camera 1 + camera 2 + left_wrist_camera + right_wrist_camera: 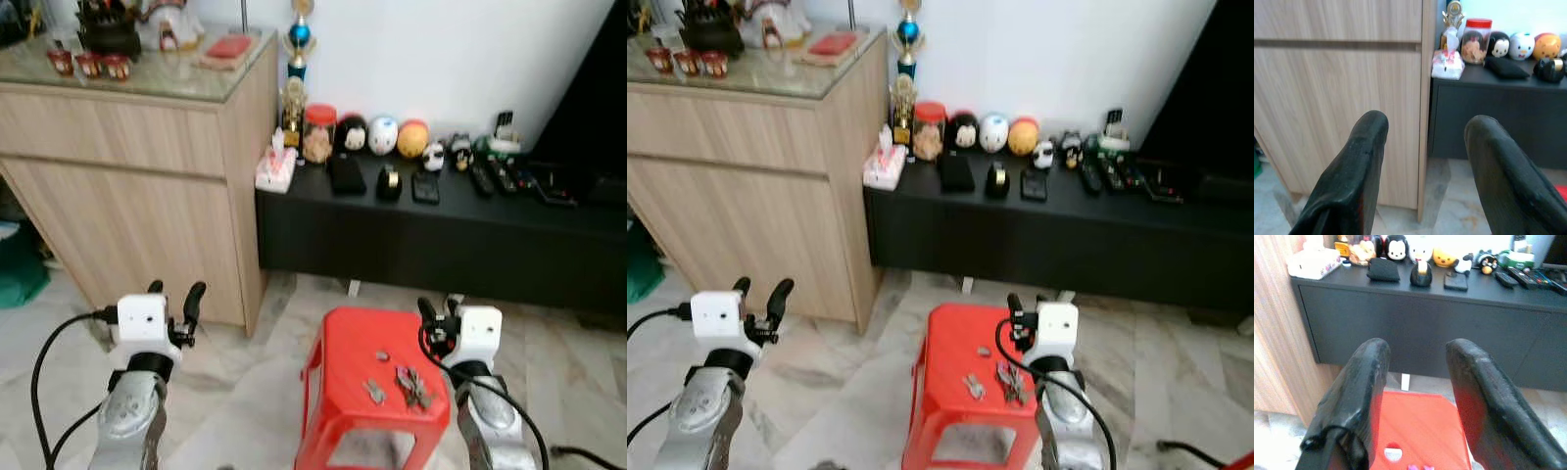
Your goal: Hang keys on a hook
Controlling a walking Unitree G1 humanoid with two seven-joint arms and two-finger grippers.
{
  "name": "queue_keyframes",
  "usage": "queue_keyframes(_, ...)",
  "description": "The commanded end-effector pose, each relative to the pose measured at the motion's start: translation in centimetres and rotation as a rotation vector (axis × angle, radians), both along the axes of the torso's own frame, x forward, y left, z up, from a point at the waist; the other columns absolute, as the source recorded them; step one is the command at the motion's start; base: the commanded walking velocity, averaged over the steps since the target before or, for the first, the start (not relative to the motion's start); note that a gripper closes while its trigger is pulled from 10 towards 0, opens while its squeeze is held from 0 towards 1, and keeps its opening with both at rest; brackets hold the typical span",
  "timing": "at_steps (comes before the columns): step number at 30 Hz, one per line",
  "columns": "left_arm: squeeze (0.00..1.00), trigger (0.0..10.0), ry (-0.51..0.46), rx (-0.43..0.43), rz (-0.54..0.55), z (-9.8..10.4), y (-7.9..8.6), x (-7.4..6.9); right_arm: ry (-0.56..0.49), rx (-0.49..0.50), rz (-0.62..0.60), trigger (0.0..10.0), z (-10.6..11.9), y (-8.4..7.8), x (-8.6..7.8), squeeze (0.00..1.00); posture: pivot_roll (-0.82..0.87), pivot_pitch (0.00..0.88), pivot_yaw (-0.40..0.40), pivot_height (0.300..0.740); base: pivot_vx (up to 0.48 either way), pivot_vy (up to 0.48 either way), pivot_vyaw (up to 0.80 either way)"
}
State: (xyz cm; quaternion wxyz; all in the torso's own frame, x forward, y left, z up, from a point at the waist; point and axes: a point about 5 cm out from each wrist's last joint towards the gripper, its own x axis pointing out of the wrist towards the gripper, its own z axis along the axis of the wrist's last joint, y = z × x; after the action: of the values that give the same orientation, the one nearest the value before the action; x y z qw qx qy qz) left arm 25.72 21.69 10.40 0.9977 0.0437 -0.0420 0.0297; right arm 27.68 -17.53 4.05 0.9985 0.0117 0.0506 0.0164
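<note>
- The keys (412, 385) lie in a small heap on the red stool (343, 343), towards its right side; the metal is blurred and I can't count the pieces.
- Beside them on the seat sit a smaller grey piece (373, 391) and a round bit (382, 355), both too small to identify.
- The right gripper (439, 311) hangs over the stool's right edge, near the keys but not touching them; its fingers (1356, 396) stand apart with nothing between them.
- The left gripper (174, 297) is held up over the marble floor (255, 382), well left of the stool, spread wide and empty.
- The stool's lower part and both arms are cut off by the frame edge.
- Behind, a long black bench (441, 230) carries round toy heads (383, 135), a tissue pack (275, 168), remotes (495, 176) and other small dark items I can't identify.
- A wooden cabinet (137, 186) stands at the left, its glass top cluttered with cups (88, 64).
</note>
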Motion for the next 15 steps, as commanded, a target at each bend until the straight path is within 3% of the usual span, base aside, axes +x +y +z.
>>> queue_keyframes(1,0.00,10.0,0.021,0.010,-0.008,-0.19,-0.19,0.18,0.008,-0.013,-0.005,10.0,-0.04,-0.31,0.12,0.00,0.02,0.000,-0.084,0.634,0.000,0.000,0.00)
queue_keyframes(15,0.00,10.0,0.044,-0.012,-0.059,-0.51,-1.15,0.60,0.035,-0.019,-0.010,10.0,-0.57,-0.59,0.11,0.00,0.02,0.000,-0.085,0.634,0.000,0.000,0.00)
